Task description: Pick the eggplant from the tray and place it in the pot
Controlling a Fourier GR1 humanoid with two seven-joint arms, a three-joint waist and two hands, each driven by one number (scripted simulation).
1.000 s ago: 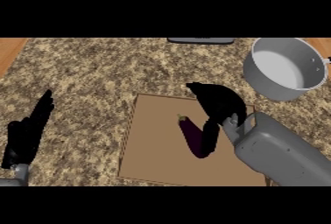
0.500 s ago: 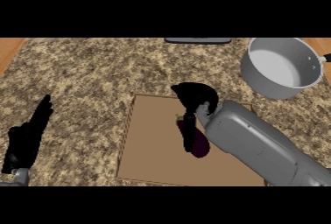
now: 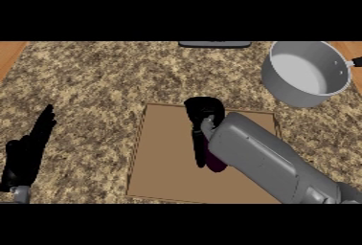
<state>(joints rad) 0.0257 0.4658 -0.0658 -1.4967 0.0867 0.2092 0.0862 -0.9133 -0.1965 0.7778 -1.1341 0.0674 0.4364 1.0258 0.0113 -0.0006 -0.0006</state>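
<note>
Head view, near edge first. Left hand [image 3: 28, 153] sits at the lower left over the bench [image 3: 106, 81], fingers straight and together, pointing away, holding nothing, well apart from everything else.

Right forearm [image 3: 268, 162] comes in from the lower right and slants across the tray [image 3: 166, 162], a flat brown sheet lying on the bench. Right hand [image 3: 203, 112] is over the tray's far half, fingers [image 3: 200, 143] curled downward. Eggplant [image 3: 214, 160] lies on the tray directly under that hand and against the forearm's near-left edge; only a dark purple strip of it shows, the rest hidden by hand and arm. Dark fingers run down alongside the strip, touching it; whether they close round it cannot be told, as black on dark purple merges.

Beyond and right of the right fingers, well apart, stands the pot [image 3: 305, 72], grey, open, nothing visible inside. Dark flat object [image 3: 214, 44] at the far edge, cut off.
</note>
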